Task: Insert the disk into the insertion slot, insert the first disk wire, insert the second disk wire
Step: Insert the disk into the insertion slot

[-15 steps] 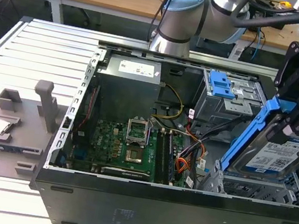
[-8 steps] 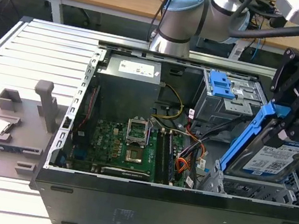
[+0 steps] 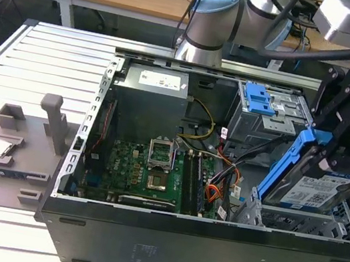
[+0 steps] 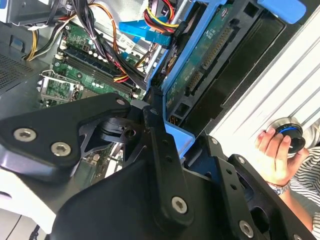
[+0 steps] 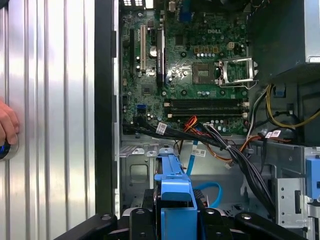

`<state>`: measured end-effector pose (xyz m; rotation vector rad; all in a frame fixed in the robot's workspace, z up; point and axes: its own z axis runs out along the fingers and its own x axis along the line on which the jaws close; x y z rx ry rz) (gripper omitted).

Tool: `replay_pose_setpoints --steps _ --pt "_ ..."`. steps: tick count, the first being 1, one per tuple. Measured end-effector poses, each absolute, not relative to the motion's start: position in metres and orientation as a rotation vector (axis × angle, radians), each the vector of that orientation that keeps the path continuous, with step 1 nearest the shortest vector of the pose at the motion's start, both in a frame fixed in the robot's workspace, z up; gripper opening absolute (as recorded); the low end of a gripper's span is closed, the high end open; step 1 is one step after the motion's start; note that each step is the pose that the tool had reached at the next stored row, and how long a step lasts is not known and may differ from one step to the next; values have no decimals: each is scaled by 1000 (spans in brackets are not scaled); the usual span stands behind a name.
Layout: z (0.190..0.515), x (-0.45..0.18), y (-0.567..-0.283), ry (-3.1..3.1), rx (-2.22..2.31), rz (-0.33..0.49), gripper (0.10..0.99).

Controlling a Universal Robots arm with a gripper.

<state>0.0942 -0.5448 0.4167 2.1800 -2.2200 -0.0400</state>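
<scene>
Exterior view: one arm [image 3: 212, 15] and one pincer [image 3: 337, 156], which was closed on the upper end of one disk [image 3: 317, 190]. The disk stood on edge and tilted. Its long axis was steep, with the top leaning toward the exterior view's right. The white label faced the camera and the blue carrier rail ran along the side toward the exterior view's left. The disk's lower end was at the mouth of the one insertion slot [image 3: 284, 221]; contact could not be judged. One taller cage [image 3: 263, 109] with blue latches stood just behind. Both cages sat inside one open black case [image 3: 175, 246] holding one motherboard [image 3: 147, 173]. The case rested on the slatted worktop [image 3: 38, 59], with one grey fixture [image 3: 9, 149] beside it.

Second wrist view: the disk's underside showed a green circuit board [image 4: 210, 55]. Black fingers [image 4: 157, 145] pressed against the blue carrier edge. One hand [image 4: 275, 152] rested on one round knob [image 4: 290, 132] outside the case.

First wrist view: the disk [image 5: 175, 182] was seen end-on, its long axis pointing away from the camera toward the grey sheet-metal bay [image 5: 137, 172]. One black cable bundle [image 5: 230, 152] and one blue cable [image 5: 212, 190] lay near it. One hand [image 5: 7, 122] was on the worktop [image 5: 50, 100].
</scene>
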Motion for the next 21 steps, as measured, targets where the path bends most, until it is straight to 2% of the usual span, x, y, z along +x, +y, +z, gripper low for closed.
replay_pose_setpoints --steps 14,15,16,17,18,19,20,21 --pt "400 94 -545 -2220 2180 -40 365" --pt "400 94 -545 -2220 2180 -40 376" --pt "400 94 -545 -2220 2180 -40 439" --pt "400 94 -545 -2220 2180 -40 439" --pt "400 94 -545 -2220 2180 -40 424" --pt "400 94 -545 -2220 2180 -40 361" --pt "400 94 -545 -2220 2180 -40 361" --pt "400 94 -545 -2220 2180 -40 294"
